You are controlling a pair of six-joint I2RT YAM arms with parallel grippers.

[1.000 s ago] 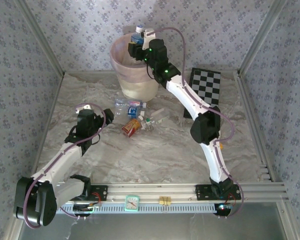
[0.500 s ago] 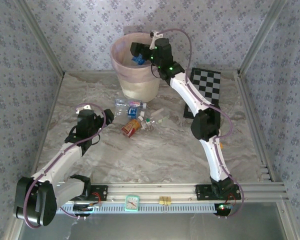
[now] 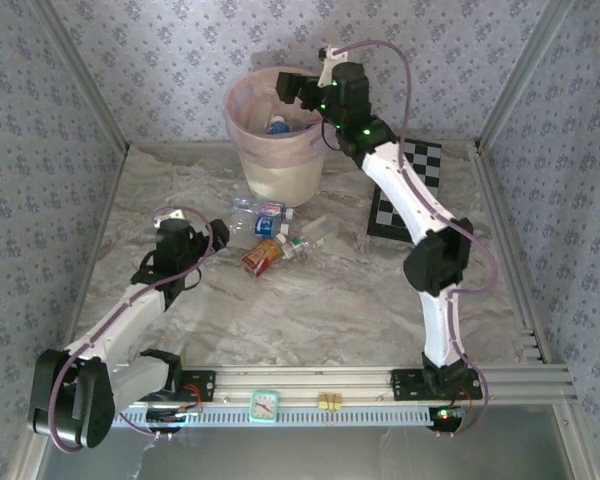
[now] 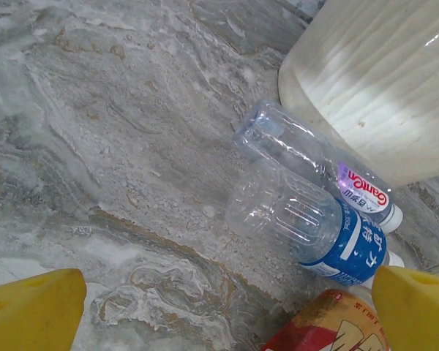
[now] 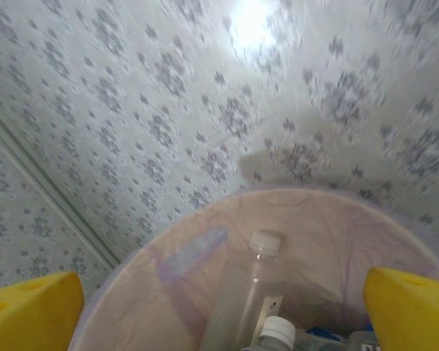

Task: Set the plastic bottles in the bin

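bottles lie in a small heap on the marble worktop, just in front of the bin, and others sit inside it: a clear white-capped bottle leans against the pink liner. the right gripper hangs over the bin's mouth, jaws spread with nothing between them, so the next pick looks like the left arm's. the left gripper is much the nearer to the heap, jaws spread wide and empty, low over the worktop. ahead of it and off to the right the blue-labelled bottle lies on its side, touching a clear bottle just beside the bin wall; the orange-labelled bottle is close by one yellow fingertip. the blue one's long axis runs diagonally across the jaws' line, cap toward the lower right, so a wrist turn seems needed to close across its body.
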